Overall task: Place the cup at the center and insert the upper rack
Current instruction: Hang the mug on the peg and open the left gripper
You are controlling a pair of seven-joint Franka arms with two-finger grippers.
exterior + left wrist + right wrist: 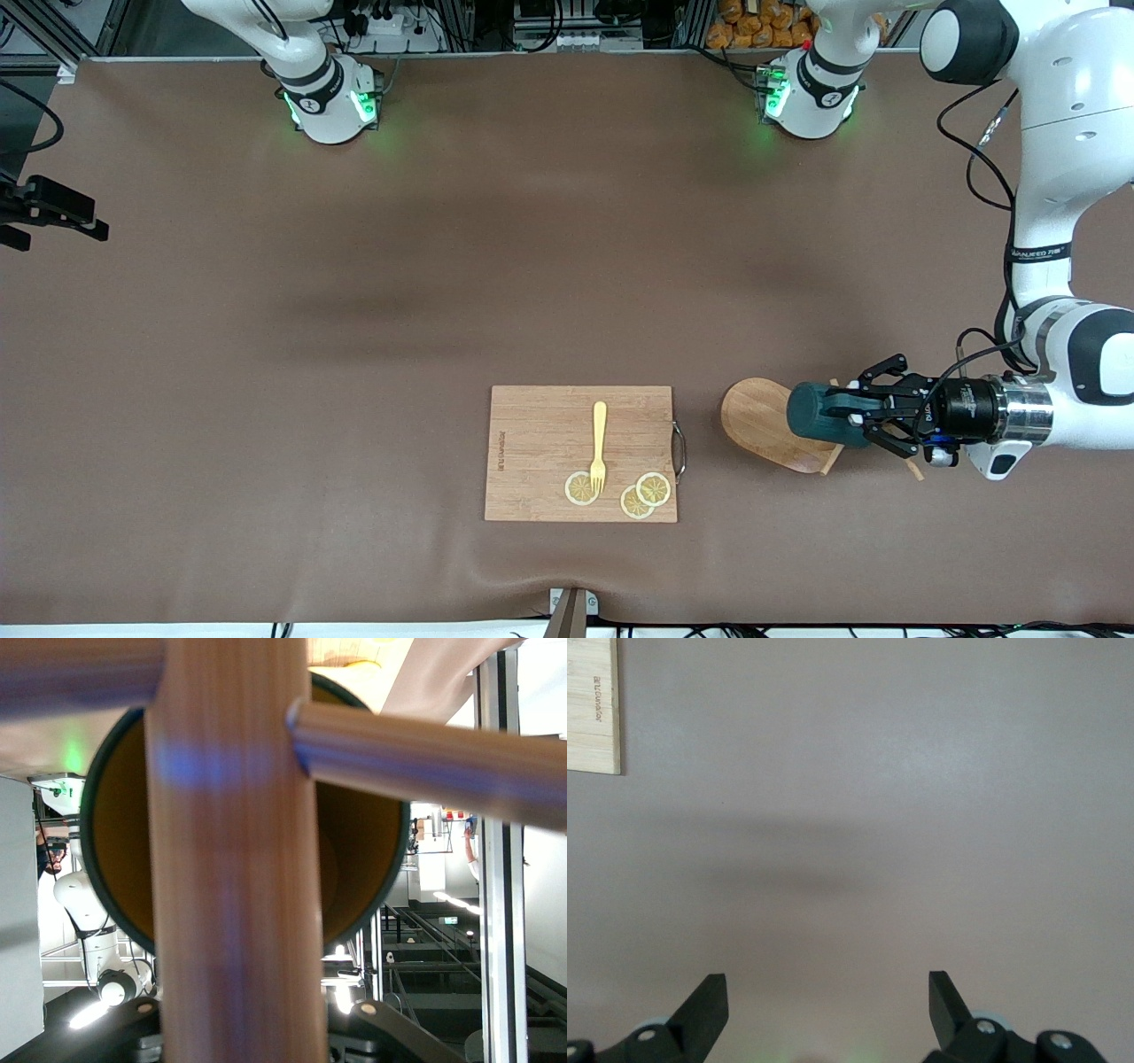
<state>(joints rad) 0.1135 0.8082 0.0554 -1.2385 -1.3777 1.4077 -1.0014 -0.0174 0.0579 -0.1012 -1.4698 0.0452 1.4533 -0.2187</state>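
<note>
Teal-green cylindrical cup (819, 414) with its mustard-yellow inside is what your left gripper (852, 414) has its fingers clamped on, held sideways at the left arm's end of the table. In the front view the cup's body points toward the bamboo board, and it sits over the oval flat base of the light wooden mug tree, your upper rack (762, 424). That rack stands upright on the brown table (354, 354), its base flat on the tabletop, just beside the cup; thin wooden pegs poke out near the gripper's knuckles. You cannot tell from these views whether the cup touches the rack's base or merely hangs clear of it.

From your left wrist view, the rack's round central post (235, 868) fills the middle of the picture, with a peg (425, 771) branching off it, and the cup's open yellow mouth (363, 859) shows round the post. The cup's dark rim rings that opening.

Your right gripper (828, 1005) waits with its fingers spread wide apart over bare table, holding nothing; a corner of the rectangular bamboo cutting board (592, 704) shows at the edge of its view.

On that cutting board (540, 443), nearer the front camera than the table's middle, you have a yellow fork (599, 445) lying with its tines toward the camera, and three lemon slices (645, 494) near the board's lower edge. One slice lies under the fork's tines, the other two overlap each other. A metal handle (680, 450) sits on the board's edge facing the rack.
</note>
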